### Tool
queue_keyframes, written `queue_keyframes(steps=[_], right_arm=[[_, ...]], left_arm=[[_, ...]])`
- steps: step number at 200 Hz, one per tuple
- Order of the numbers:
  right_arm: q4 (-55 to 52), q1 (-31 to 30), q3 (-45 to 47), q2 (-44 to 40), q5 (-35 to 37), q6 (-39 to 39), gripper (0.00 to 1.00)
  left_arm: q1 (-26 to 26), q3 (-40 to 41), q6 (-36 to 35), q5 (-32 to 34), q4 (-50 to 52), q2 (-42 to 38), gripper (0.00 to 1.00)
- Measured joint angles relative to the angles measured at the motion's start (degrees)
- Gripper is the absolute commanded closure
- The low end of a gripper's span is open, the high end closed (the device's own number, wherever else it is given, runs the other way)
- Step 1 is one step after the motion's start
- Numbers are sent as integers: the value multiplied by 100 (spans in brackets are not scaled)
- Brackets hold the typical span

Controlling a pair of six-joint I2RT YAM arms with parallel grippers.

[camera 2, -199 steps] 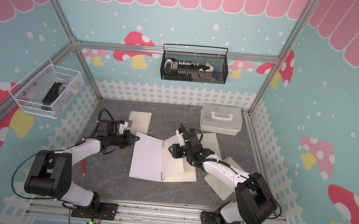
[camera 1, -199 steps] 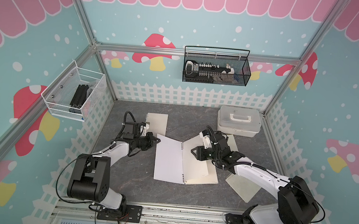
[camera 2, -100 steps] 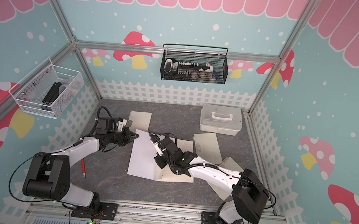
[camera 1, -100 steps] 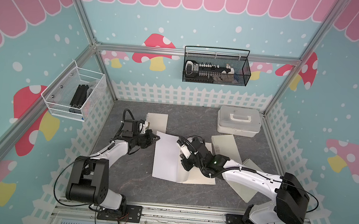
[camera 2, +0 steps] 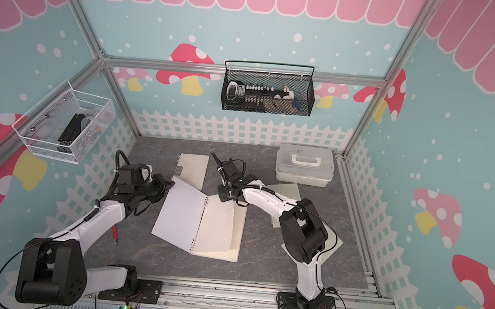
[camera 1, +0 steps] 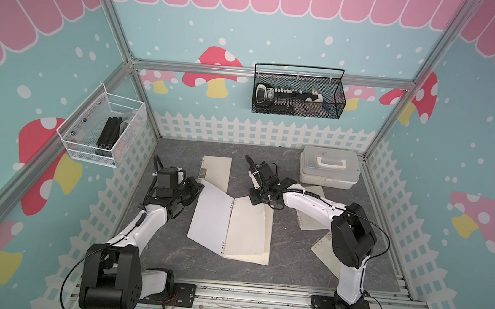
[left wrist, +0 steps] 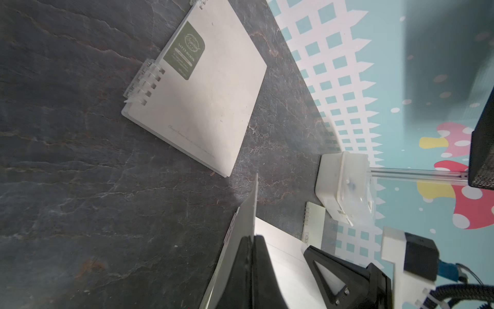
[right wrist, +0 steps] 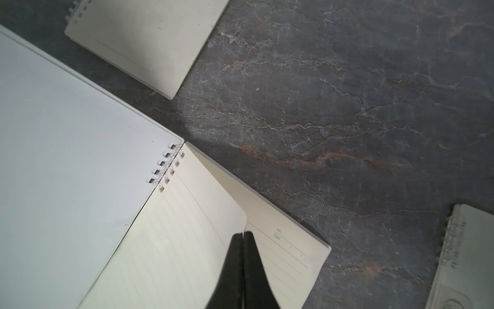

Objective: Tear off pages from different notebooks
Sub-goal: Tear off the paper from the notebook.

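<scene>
Jaws of both arms are clamping the large open notebook (camera 1: 234,231) lying in the middle of the surface (camera 1: 259,274). In both top views we are seeing the left jaws pinching the far corner of its white cover (camera 1: 212,217). The right jaws are pinching the far corner of the top page (camera 2: 221,217), which is standing up off the stack. Three closed notebooks (camera 1: 215,170) are lying around it, one just behind and two to the right, near a white lidded box (camera 1: 328,172).

Through the left wrist camera we are looking along clenched jaws with the cover (left wrist: 248,211) caught edge-on between them, held clear of the surface.

Through the right wrist camera the jaws are gripping the lined top page (right wrist: 192,235) at its outer corner. That corner is arching upward while the punched edge is sitting on the wire coil (right wrist: 167,166).

We are judging the page light, limp and quick to rip. It is likely giving way first at the holes, yet a corner pinch is risking a tear at the jaws, so a hold deeper along the outer edge is looking safer. The cover is reading stiffer, a sound anchor, since so light a notebook is liable to slide.
</scene>
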State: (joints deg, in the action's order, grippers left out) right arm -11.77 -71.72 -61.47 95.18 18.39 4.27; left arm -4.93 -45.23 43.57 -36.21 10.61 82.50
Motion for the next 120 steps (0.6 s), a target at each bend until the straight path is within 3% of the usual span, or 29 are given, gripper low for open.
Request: queue_keyframes(steps=[45, 66, 91, 120], right_arm=[[-79, 409, -4, -13, -142, -269, 96], [-142, 903, -101, 0, -608, -717, 83], [-26, 1722, -201, 2, -1375, -1364, 54], [107, 2404, -505, 223, -2337, -2059, 46]], left_arm=[[-7, 175, 297, 363, -129, -278, 100], [72, 321, 448, 603, -321, -553, 100], [144, 459, 509, 732, -479, -772, 100], [175, 459, 485, 719, -531, -748, 100]])
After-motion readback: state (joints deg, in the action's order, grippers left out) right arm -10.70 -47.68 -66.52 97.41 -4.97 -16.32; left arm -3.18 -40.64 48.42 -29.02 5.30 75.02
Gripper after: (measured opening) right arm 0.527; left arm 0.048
